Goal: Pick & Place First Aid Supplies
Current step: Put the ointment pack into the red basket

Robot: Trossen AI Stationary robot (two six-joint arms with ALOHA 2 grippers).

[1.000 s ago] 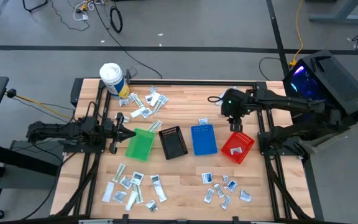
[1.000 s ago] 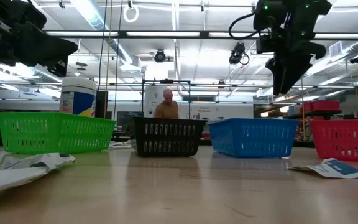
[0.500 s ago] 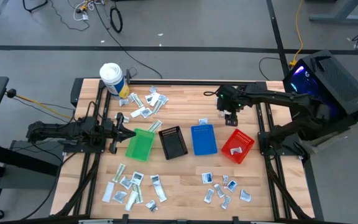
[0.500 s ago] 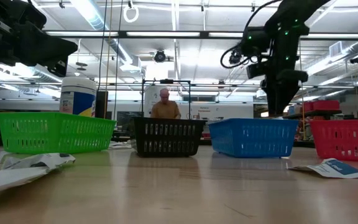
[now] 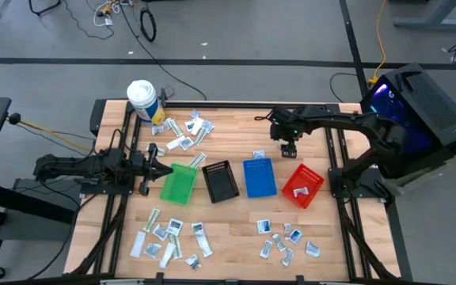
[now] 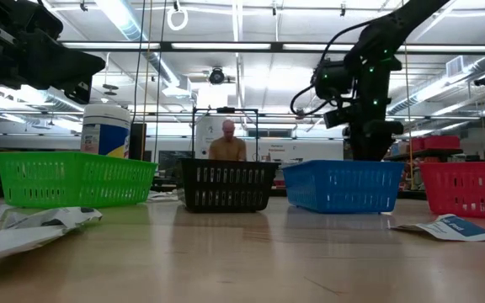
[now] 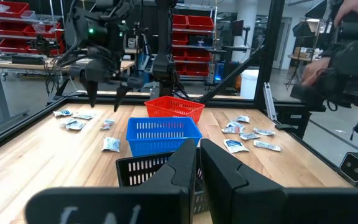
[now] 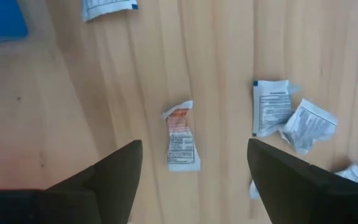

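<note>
The first aid supplies are small flat sachets lying in loose clusters on the wooden table: far left (image 5: 184, 131), near left (image 5: 169, 237) and near right (image 5: 287, 241). My right gripper (image 5: 288, 148) points down, open, above the table beyond the blue bin (image 5: 260, 177). In its wrist view an orange-printed sachet (image 8: 180, 138) lies flat between and ahead of its fingers (image 8: 120, 171), untouched, with two more sachets (image 8: 271, 107) beside it. My left gripper (image 7: 196, 163) is parked level at the table's left, shut and holding nothing, next to the green bin (image 5: 179, 184).
Green, black (image 5: 221, 181), blue and red (image 5: 302, 185) bins stand in a row across the table's middle. A white tub (image 5: 142, 99) stands at the far left corner. One sachet (image 5: 258, 154) lies just beyond the blue bin. A person (image 6: 226, 143) is in the room behind.
My right gripper has moved toward the table's far edge and leftward, sinking closer to the tabletop beyond the blue bin. It still points down.
</note>
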